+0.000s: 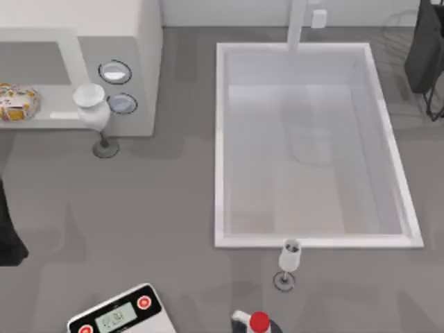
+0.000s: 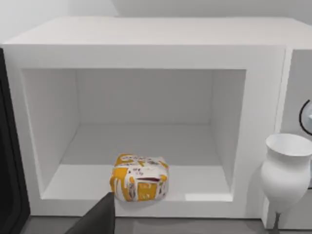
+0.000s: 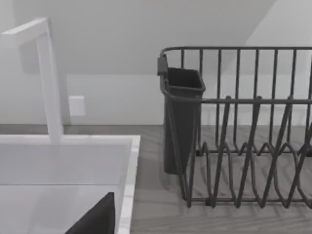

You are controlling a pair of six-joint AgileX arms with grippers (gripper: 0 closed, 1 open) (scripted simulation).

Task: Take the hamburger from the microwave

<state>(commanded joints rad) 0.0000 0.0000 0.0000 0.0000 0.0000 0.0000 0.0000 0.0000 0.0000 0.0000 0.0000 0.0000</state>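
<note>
The microwave (image 1: 104, 41) stands at the table's 10 o'clock corner with its cavity open toward me, the dark door (image 2: 7, 161) swung out at one side of the opening. The hamburger (image 2: 140, 177) lies inside on the white floor of the cavity, close to the front lip and apart from both side walls; from above it shows at about 9 o'clock of the table (image 1: 17, 103). My left gripper (image 2: 97, 219) hovers outside the opening, well short of the hamburger and not touching it; a single dark tip of it is in sight, so I cannot tell whether it is wide or narrow. The left arm (image 1: 8, 232) sits at the table's 9 o'clock edge. A white wine glass (image 1: 94, 111) stands upright in front of the microwave's two knobs (image 1: 114, 72), beside the opening. The large white basin (image 1: 225, 139) fills the middle and 3 o'clock part of the table, with its faucet (image 1: 297, 24) at 12 o'clock. A second wine glass (image 1: 289, 260) stands just beside the basin's near rim at 6 o'clock, a red-capped bottle (image 1: 258, 322) near it at the table's edge, and a white scale (image 1: 118, 316) with red buttons at 7 o'clock. My right arm (image 1: 427, 48) is parked off toward the right side, out of the top view; my right gripper (image 3: 97, 219) hangs facing the dark dish rack (image 3: 243, 146) and its cutlery cup (image 3: 180, 117), and I cannot tell how wide it is
</note>
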